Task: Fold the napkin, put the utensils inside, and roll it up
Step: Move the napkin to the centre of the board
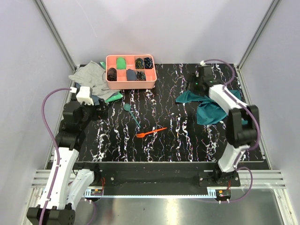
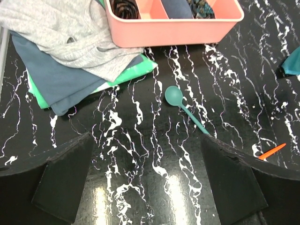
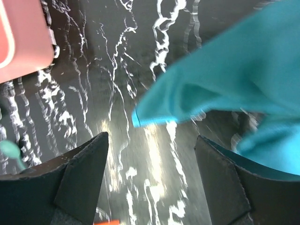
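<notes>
Here the left pincer (image 2: pixel 146 140) and right pincer (image 3: pixel 151 140) are spread, empty. The crumpled napkin (image 1: pixel 211 105) lies right of the tray (image 1: pixel 131 85); spoon (image 1: pixel 131 112) and fork (image 1: pixel 151 132) lie in front of the tray.

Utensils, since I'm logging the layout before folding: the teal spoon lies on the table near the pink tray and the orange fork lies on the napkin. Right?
Not quite. The orange fork lies on the bare table, well apart from the napkin at the right; the top external view shows this. The teal spoon does lie near the pink tray.
</notes>
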Controlling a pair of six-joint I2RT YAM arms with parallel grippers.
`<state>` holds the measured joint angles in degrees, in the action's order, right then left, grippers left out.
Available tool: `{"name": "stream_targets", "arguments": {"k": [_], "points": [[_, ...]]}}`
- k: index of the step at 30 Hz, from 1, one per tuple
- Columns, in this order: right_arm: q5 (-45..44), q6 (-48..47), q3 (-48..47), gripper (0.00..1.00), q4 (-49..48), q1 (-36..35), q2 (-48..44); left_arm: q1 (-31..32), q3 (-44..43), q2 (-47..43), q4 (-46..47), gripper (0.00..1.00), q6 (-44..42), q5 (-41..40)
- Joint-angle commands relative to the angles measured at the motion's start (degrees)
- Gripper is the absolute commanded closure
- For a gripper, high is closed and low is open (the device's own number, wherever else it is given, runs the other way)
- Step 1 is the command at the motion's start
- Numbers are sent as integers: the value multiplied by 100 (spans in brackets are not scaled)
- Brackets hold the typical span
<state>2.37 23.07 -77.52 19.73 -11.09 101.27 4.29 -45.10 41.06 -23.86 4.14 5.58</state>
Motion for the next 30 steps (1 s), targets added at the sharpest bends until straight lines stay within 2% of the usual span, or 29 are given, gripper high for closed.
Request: {"name": "stream_targets", "arguments": {"k": [1, 7, 13, 20, 23, 24, 25, 27, 28, 30], "points": [[-211, 75, -859, 20, 154, -481, 1022, -16, 36, 78, 303, 1, -151, -31], [-957, -337, -1669, 25, 338, -981, 1956, -16, 37, 166, 311, 1, -151, -22], [-1775, -724, -1907, 32, 523, -1193, 2326, -16, 37, 139, 294, 1, -151, -172], [-2311, -1138, -2136, 49, 796, -1334, 2748, -16, 37, 139, 285, 1, -150, -172], [-2268, -1138, -2049, 56, 849, -1343, 2766, -16, 45, 122, 285, 1, -150, -198], [-2241, -1138, -1996, 60, 849, -1343, 2775, -16, 45, 113, 285, 1, -133, -215], [-2180, -1147, -1978, 80, 857, -1352, 2758, -16, 45, 104, 294, 1, -133, -216], [-1891, -1164, -1925, 96, 849, -1360, 2731, -16, 45, 104, 285, 1, -116, -224], [-1759, -1173, -1916, 100, 849, -1378, 2670, -16, 45, 95, 294, 1, -107, -233], [-1407, -1173, -1881, 100, 857, -1465, 2573, 1, 45, 78, 294, 1, -46, -251]]}}
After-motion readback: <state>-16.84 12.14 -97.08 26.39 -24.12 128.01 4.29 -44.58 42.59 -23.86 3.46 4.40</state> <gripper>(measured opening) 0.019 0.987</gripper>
